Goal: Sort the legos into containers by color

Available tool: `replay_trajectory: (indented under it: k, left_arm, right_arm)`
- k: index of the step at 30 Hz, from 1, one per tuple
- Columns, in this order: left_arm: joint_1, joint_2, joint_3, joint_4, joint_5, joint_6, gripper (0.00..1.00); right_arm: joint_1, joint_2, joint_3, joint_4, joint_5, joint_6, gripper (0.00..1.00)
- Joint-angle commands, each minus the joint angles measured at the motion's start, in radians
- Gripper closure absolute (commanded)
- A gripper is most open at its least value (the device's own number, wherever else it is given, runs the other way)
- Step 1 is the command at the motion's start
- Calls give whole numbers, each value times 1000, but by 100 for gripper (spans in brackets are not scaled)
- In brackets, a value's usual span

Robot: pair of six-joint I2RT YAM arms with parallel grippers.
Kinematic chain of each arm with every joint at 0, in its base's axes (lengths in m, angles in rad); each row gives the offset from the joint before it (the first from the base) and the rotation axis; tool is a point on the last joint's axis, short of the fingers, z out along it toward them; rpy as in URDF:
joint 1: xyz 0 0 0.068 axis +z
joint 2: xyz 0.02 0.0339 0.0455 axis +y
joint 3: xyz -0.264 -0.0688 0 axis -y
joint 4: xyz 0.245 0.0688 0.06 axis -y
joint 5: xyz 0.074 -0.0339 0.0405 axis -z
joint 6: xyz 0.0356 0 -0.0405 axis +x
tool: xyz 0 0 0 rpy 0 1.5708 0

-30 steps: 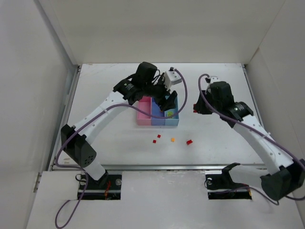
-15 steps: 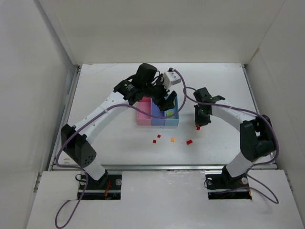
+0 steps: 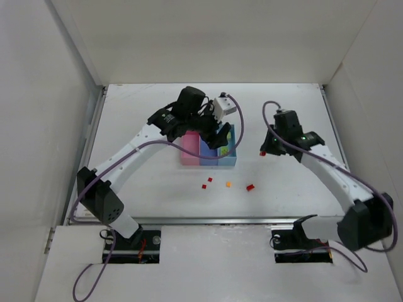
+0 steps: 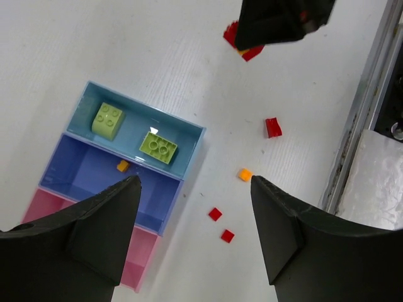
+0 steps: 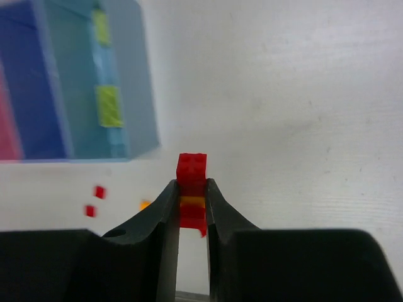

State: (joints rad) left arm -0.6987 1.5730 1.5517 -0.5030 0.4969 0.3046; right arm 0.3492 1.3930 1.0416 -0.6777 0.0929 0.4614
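Pinching a tiny red-and-orange brick stack (image 5: 191,165) by its flat sides, right of the containers (image 3: 189,161), my right gripper (image 5: 191,189) is clamped tight; I judge it light, rigid, slick, while my left gripper (image 4: 195,182) gapes empty.

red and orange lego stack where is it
The stack is clamped in the right pincer, right of the light blue bin in the top view.

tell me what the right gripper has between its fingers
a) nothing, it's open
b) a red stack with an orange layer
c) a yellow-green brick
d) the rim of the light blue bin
b: the right wrist view shows the right gripper shut on a red stack with an orange layer in the middle, held above the table.
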Motion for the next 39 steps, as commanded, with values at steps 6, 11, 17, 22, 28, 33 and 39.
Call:
replay_trajectory:
  k: [6,11,17,22,28,33,39]
  left_arm:
    - [11,-210,-2,228,182,-36,32]
    - [2,-367,-391,1042,488,-336,31]
    - [-24,-317,-380,1098,532,-444,32]
    - [-35,-275,-328,1098,543,-531,29]
    - [-24,-168,-248,1098,572,-748,29]
    - [-24,-145,-211,1098,614,-777,31]
    - [-13,-166,-220,1098,579,-798,31]
  right_arm:
    - [-13,-506,15,477,-192,220,100]
    - [-4,-506,119,500,-294,178,100]
    - [31,-532,153,491,-341,120,100]
    - [100,-552,123,504,-400,40,100]
    - [171,-552,159,504,-389,-17,100]
    - [191,-543,141,504,-380,-26,100]
    - [191,-543,141,504,-380,-35,100]
